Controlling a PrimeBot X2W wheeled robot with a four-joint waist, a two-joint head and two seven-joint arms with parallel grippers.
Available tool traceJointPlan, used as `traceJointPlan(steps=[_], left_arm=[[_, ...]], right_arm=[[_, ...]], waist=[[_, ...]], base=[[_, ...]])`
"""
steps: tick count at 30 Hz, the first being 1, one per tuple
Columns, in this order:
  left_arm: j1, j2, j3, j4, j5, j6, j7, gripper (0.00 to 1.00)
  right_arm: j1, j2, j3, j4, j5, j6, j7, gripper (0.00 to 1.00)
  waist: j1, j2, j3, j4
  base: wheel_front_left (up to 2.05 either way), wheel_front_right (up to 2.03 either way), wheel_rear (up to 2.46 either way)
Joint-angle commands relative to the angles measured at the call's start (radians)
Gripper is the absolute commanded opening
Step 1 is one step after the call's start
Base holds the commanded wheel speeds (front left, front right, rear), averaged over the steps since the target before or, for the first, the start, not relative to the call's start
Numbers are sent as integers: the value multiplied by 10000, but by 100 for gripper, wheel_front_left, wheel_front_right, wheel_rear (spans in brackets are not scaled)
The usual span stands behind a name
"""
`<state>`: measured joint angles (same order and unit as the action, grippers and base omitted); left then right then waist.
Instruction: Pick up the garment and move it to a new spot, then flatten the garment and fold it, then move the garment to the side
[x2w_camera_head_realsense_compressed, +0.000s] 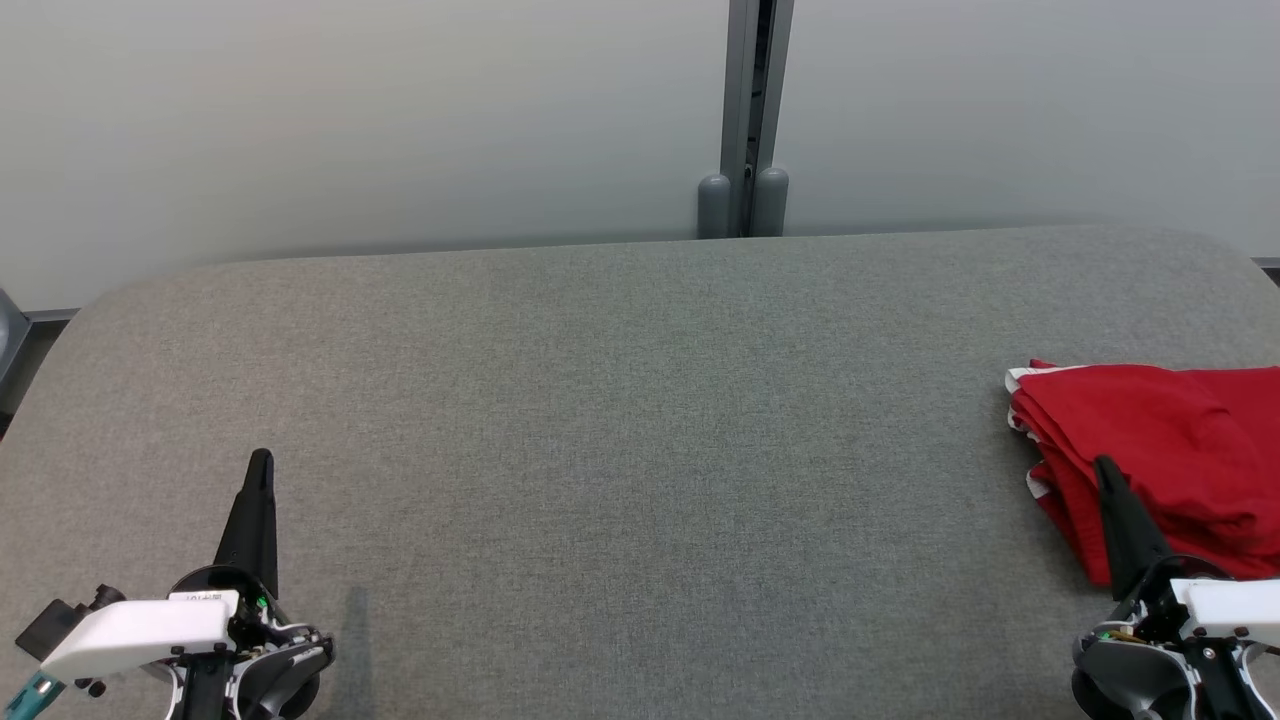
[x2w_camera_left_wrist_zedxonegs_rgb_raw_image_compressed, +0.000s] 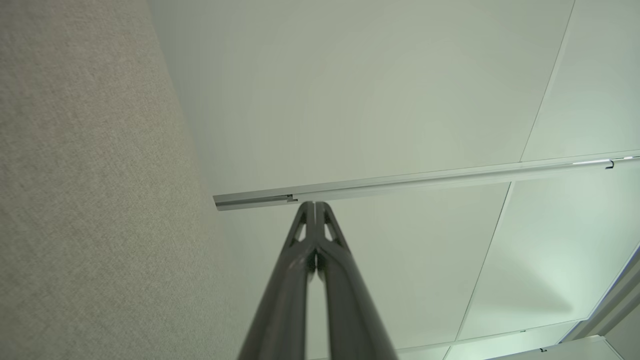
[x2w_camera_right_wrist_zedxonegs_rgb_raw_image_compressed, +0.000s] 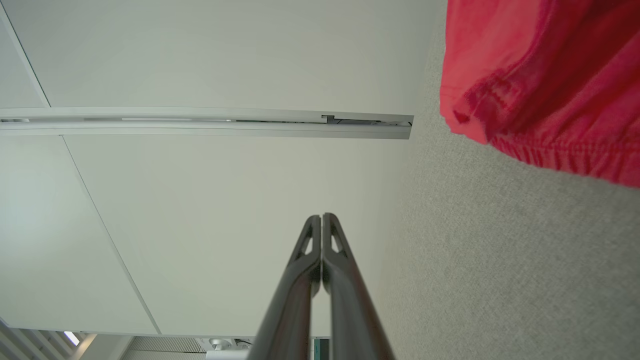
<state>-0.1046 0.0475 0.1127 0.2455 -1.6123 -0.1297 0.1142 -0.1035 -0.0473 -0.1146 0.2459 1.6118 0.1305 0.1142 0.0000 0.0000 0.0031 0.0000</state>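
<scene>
Only one red garment (x2w_camera_head_realsense_compressed: 1150, 420), left tool (x2w_camera_head_realsense_compressed: 262, 460), right tool (x2w_camera_head_realsense_compressed: 1104, 465), both closed

Grey fabric tabletop (x2w_camera_head_realsense_compressed: 640, 400) w/ rounded corners; pale wall panels (x2w_camera_head_realsense_compressed: 350, 120) behind; metal post (x2w_camera_head_realsense_compressed: 741, 100) btwn them.

You'll find the garment (x2w_camera_head_realsense_compressed: 1180, 440) on the right side of the grey table (x2w_camera_head_realsense_compressed: 640, 450), toward the near edge. It is red with white trim at its left corners. It lies loosely folded in rumpled layers, and its right part runs out of the head view. In the right wrist view the garment (x2w_camera_right_wrist_zedxonegs_rgb_raw_image_compressed: 540, 75) shows a gathered hem.
</scene>
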Motion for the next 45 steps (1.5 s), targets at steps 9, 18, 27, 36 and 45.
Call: traceJointPlan(steps=[9,18,27,36,45], left_arm=[[-94,52,42,8,-9,-27,38,0],[-94,52,41,7,-10,-27,37,0],[-94,52,40,6,-10,-27,36,0],[-94,52,40,5,-11,-27,36,0],[-93,52,39,5,-11,-27,35,0]], right_arm=[[-88,-41,-15,-28,19,4,37,0],[-88,-41,-14,-28,20,4,36,0],[-88,-41,-13,-28,21,4,35,0],[-88,-41,-13,-27,21,4,34,0],[-88,-41,-12,-27,22,4,34,0]], waist=[[0,0,0,0],[0,0,0,0],[0,0,0,0],[0,0,0,0],[0,0,0,0]], base=[[0,0,0],[0,0,0],[0,0,0],[0,0,0],[0,0,0]])
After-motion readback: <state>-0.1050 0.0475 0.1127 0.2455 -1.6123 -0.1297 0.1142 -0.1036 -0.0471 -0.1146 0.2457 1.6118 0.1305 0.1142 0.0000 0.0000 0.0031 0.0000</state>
